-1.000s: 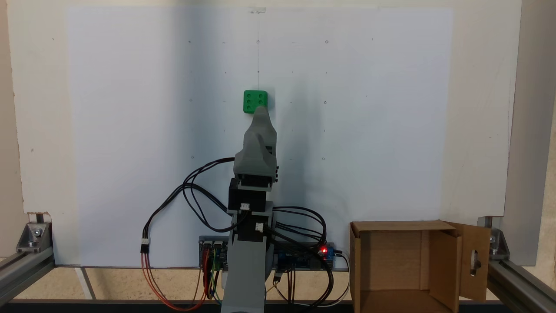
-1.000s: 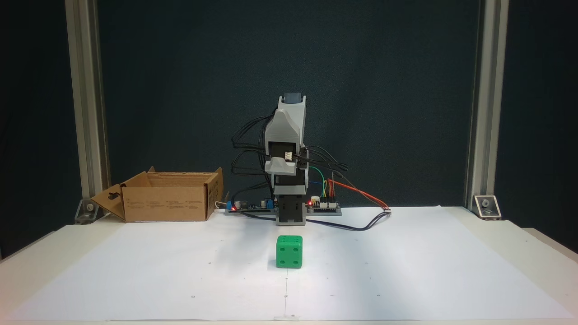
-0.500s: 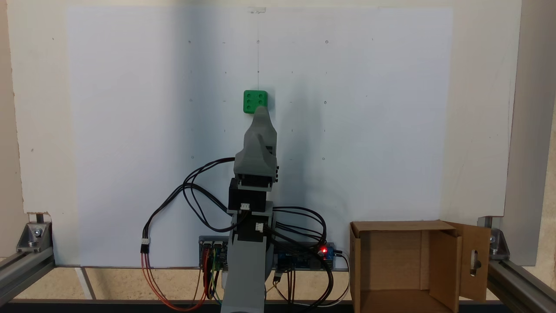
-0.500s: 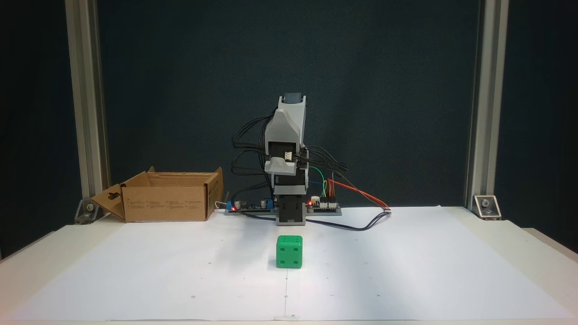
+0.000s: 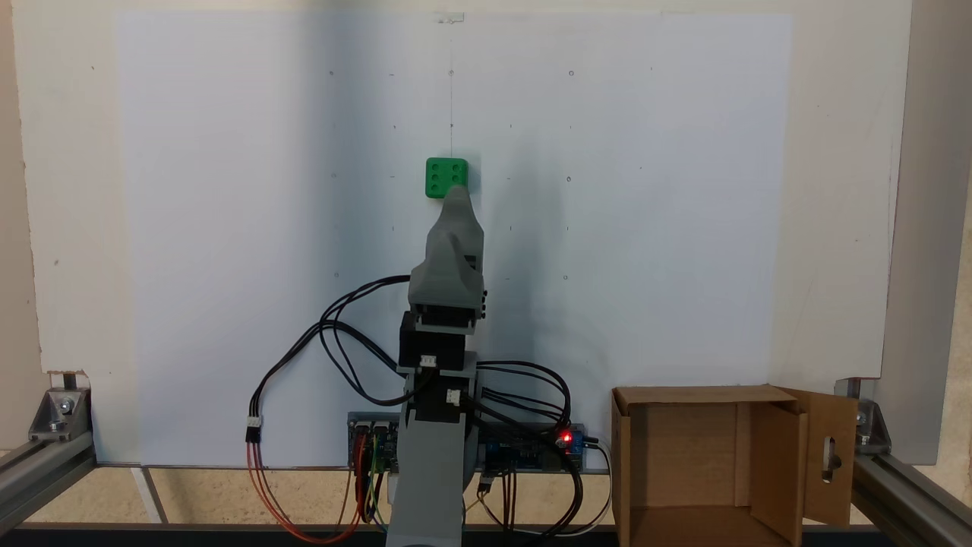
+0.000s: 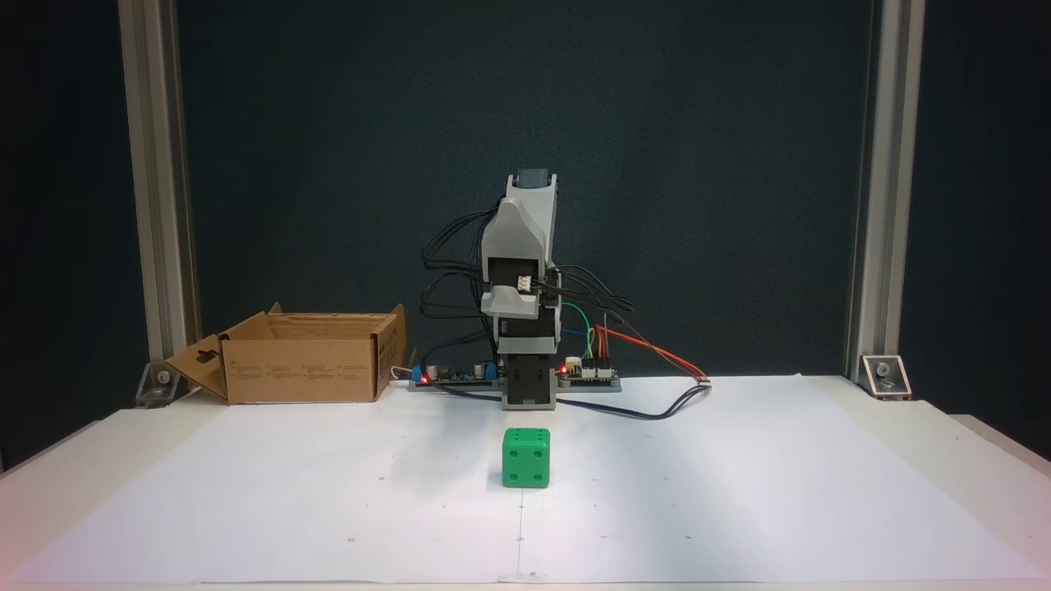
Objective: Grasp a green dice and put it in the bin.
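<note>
Two fixed views of one arm at rest above a papered tabletop [image 6: 246, 492]. The dice [image 6: 526, 457] stands square on the white paper [image 5: 228, 228], near the sheet's centre line, with nothing touching it; in the top-down fixed view it [image 5: 443, 176] lies at 12 o'clock from the arm's base, six pips up. The arm [image 6: 523, 271] is folded upright over its base, and its pincer [image 5: 456, 194] points toward the dice; from above, the tip overlaps the dice's near corner, but the front view shows the arm raised well clear of the paper and set back from the dice, so the overlap is one of perspective. The two jaws lie one behind the other for both cameras, so whether the pincer is spread or pressed together cannot be told. The bin [image 5: 714, 463] sits open at 3 o'clock from the base in the top-down view, and at 9 o'clock from it in the front view [image 6: 296, 361], its slotted flap [image 5: 831, 456] folded outward. Judged from this layout, the grasp has not begun. Likely faults: a descent with the jaws too narrow would strike the dice's top and push it along the smooth paper; an off-centre pinch on the rounded corners could squeeze it out; on the carry, the loose cables [image 5: 334, 334] or the raised flaps could snag the arm or deflect the release.
</note>
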`<state>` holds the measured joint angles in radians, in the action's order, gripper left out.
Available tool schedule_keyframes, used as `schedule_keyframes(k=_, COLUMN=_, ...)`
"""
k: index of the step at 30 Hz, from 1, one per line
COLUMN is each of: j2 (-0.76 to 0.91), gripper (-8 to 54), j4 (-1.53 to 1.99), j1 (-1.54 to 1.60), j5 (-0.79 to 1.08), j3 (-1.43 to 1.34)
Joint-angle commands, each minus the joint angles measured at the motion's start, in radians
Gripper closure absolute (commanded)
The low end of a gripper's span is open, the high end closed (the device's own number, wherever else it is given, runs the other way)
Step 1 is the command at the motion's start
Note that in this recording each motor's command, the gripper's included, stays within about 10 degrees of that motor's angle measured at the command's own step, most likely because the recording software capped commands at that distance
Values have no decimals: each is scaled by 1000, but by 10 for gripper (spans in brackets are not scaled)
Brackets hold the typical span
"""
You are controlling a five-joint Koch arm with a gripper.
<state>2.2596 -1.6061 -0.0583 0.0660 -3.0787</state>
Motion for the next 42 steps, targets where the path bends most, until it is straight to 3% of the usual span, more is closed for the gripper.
schedule_keyframes(k=1, j2=109, gripper=12, j4=-52, j1=-3, j5=-38, j3=-51)
schedule_keyframes(k=17, j2=109, gripper=23, j4=150, j1=-12, j5=-32, j3=41)
schedule_keyframes(k=31, j2=112, gripper=21, j4=1098, j1=-14, j5=-38, j3=497)
schedule_keyframes(k=42, j2=104, gripper=22, j4=1828, j1=20, j5=-156, j3=1002)
